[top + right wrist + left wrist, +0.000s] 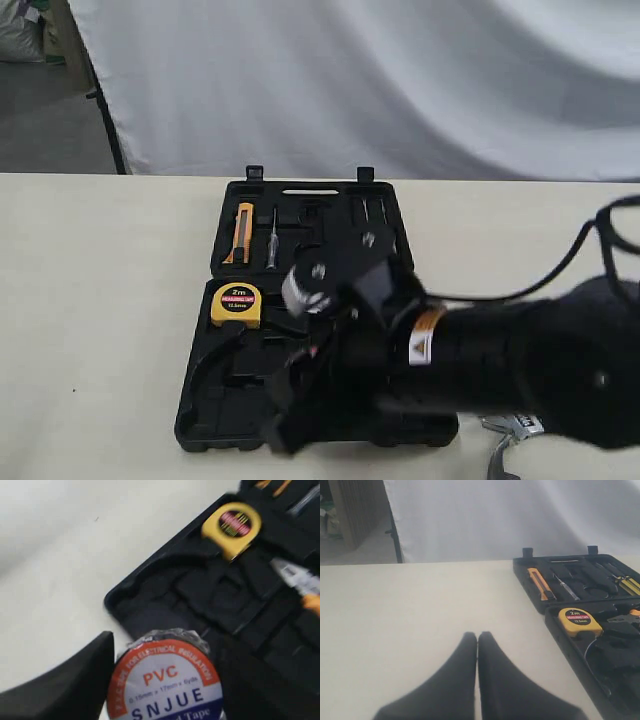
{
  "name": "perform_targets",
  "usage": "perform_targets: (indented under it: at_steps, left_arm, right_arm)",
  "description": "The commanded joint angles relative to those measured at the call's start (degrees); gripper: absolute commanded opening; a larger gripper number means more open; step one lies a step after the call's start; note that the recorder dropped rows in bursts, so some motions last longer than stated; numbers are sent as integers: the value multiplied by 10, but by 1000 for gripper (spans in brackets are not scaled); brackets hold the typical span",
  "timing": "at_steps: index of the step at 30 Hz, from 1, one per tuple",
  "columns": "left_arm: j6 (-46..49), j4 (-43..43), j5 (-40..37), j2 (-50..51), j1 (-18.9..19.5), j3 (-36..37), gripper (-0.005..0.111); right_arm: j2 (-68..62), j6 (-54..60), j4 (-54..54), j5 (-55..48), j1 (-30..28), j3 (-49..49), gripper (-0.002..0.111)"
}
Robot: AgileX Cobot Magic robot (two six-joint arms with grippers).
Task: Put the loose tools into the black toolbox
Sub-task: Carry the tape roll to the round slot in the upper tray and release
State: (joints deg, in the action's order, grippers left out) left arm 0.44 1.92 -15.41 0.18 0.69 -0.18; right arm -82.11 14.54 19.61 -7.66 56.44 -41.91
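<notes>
My right gripper [167, 680] is shut on the small tape roll [165, 685], whose red, white and blue label reads PVC. It hangs over the near left part of the open black toolbox [130, 600]. In the exterior view the right arm [480, 350] covers the toolbox's [200, 425] lower right half. A silver tool end [505, 440] pokes out beside the arm at the bottom right; I cannot tell whether it is the wrench or the hammer. My left gripper [477, 636] is shut and empty over bare table, left of the toolbox [555, 630].
A yellow tape measure [237, 303] [576, 621] [232, 527] sits in the toolbox. Orange-handled pliers [300, 582] lie near it. An orange utility knife [242, 232] [540, 582] and a screwdriver [271, 240] rest in the lid. A white backdrop hangs behind the table.
</notes>
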Motion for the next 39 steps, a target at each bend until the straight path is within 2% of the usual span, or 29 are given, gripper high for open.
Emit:
perform_targets:
  at_steps: [1, 5, 8, 13, 19, 23, 31, 39]
  left_arm:
    - [-4, -2, 0, -2, -3, 2, 1]
    - [-4, -2, 0, -2, -3, 2, 1]
    - [-4, -2, 0, -2, -3, 2, 1]
    - [-4, -2, 0, -2, -3, 2, 1]
    - [-4, -2, 0, -2, -3, 2, 1]
    - [-4, -2, 0, -2, -3, 2, 1]
    - [-4, -2, 0, -2, -3, 2, 1]
    - [-4, -2, 0, -2, -3, 2, 1]
  right_arm:
    - [-42, 3, -16, -1, -91, -77, 0]
    - [-158, 8, -18, -37, -149, -205, 0]
    - [-235, 22, -18, -44, -162, -284, 0]
    - [-364, 22, -67, -123, -165, -431, 0]
    - [-462, -10, -124, -209, -175, -558, 0]
    - [-487, -19, -157, -206, -178, -580, 0]
    - [-488, -42, -149, -183, -209, -582, 0]
    - [-490, -42, -146, -155, -205, -582, 0]
